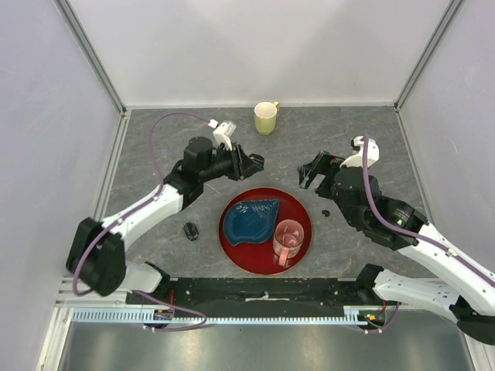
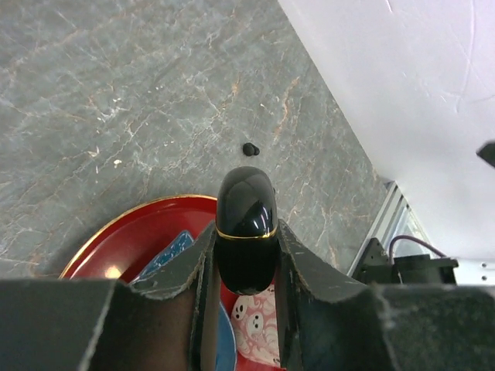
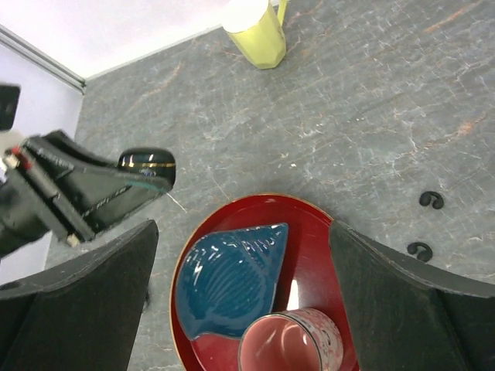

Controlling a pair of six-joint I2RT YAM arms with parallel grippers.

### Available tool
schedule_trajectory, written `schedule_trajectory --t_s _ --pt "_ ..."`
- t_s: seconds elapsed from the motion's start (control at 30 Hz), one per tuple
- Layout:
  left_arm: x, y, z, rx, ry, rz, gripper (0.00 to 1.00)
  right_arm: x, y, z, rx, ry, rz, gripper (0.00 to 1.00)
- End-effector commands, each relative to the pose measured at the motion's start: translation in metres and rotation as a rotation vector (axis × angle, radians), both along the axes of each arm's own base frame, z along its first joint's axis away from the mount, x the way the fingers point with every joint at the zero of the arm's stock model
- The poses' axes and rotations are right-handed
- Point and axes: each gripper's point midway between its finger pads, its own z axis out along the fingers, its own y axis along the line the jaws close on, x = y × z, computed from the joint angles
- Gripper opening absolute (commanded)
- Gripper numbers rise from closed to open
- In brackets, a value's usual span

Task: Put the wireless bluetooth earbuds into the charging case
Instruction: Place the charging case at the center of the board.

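My left gripper (image 1: 246,165) is shut on a glossy black charging case (image 2: 246,220) with a thin gold seam, held above the table just past the red tray's far edge. The case also shows in the right wrist view (image 3: 147,162). A second black case (image 1: 190,230) lies on the table left of the tray. Two tiny black earbuds (image 3: 431,200) (image 3: 418,250) lie on the table right of the tray; one shows in the top view (image 1: 326,212) and one in the left wrist view (image 2: 250,149). My right gripper (image 1: 309,175) is open and empty, above the tray's right side.
A red round tray (image 1: 302,212) holds a blue shell-shaped dish (image 1: 251,219) and a pink patterned cup (image 1: 288,241). A yellow-green cup (image 1: 266,117) stands at the back. White walls close the table on three sides.
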Motion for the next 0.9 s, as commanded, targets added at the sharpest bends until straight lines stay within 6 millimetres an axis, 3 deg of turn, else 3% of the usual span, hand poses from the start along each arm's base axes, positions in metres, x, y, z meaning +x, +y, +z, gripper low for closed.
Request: schedule_trajectory --t_s 0.0,0.1,0.3,0.33,0.37,0.43,0.5,0.53,0.57,0.87 --pt "0.011 -0.027 -0.002 -0.071 0.178 -0.093 0.02 -0.003 -0.011 -0.006 -0.011 0.007 -0.033 0.98" --pt "0.029 -0.04 0.001 -0.121 0.249 -0.128 0.02 -0.005 -0.013 -0.006 -0.012 0.006 -0.029 0.98" --pt "0.061 -0.06 -0.042 -0.155 0.395 -0.127 0.02 -0.011 -0.019 -0.002 -0.01 0.001 -0.023 0.98" --pt "0.066 -0.063 -0.04 -0.168 0.403 -0.13 0.02 -0.012 -0.02 -0.001 -0.002 -0.002 -0.022 0.98" --pt "0.07 -0.066 -0.058 -0.154 0.439 -0.128 0.02 -0.013 -0.02 0.001 0.007 -0.004 -0.019 0.98" --pt "0.079 -0.07 -0.064 -0.155 0.449 -0.119 0.02 -0.015 -0.021 0.001 0.02 -0.004 -0.015 0.98" --pt "0.087 -0.071 -0.085 -0.126 0.495 -0.08 0.02 -0.016 -0.021 0.001 0.022 -0.005 -0.011 0.98" --pt "0.092 -0.073 -0.084 -0.122 0.492 -0.074 0.02 -0.017 -0.022 0.001 0.023 -0.005 -0.011 0.98" --pt "0.095 -0.072 -0.1 -0.099 0.535 -0.051 0.02 -0.017 -0.022 0.0 0.022 -0.003 -0.011 0.98" --pt "0.111 -0.079 -0.142 -0.077 0.647 0.002 0.05 -0.016 -0.018 -0.003 0.004 0.007 0.007 0.98"
